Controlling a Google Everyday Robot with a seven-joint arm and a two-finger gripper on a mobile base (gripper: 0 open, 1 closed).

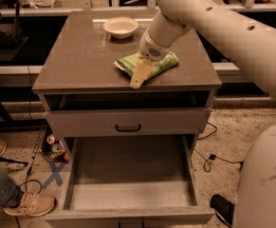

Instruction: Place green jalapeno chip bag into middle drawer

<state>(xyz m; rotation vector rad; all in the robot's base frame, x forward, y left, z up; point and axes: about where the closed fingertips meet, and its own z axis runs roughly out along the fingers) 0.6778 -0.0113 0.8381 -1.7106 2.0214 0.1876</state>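
Chip bag [166, 62] x1, pincer [138, 79] over it

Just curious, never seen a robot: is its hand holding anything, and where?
Cannot tell. The hand is down on the chip bag, near its middle, but the bag lies on the cabinet top and no grip shows.

No writing, brand, number or sign can be read anywhere, not even on the bag [167, 62]. The hand [138, 78] is at the bag, over the worktop [80, 56].
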